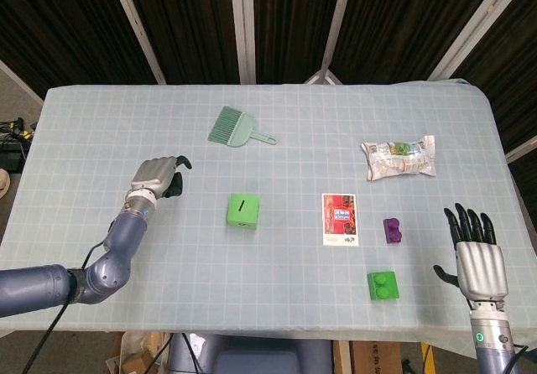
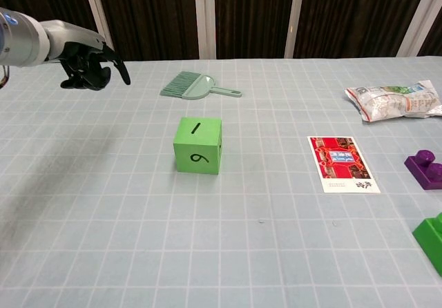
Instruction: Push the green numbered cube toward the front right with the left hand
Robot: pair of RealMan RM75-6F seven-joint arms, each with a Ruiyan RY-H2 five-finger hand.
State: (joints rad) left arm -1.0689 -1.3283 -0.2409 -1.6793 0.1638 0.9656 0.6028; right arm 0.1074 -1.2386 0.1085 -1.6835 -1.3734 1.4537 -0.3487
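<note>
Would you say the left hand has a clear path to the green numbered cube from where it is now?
Probably yes: the left hand hovers to the cube's left, and only bare tablecloth lies between it and the green numbered cube. The brush sits farther back, out of the way.

We see a table [image 1: 101, 122] spread with a pale blue-grey cloth ruled in a white grid; its far corners are rounded in the head view; behind it hang dark pleated curtains [image 1: 67, 22] crossed by pale slanted struts [image 1: 138, 26]; in the chest view the struts [image 2: 97, 18] stand nearly upright; a strip of grey floor [image 1: 17, 101] and some cluttered gear show at the left edge.
</note>
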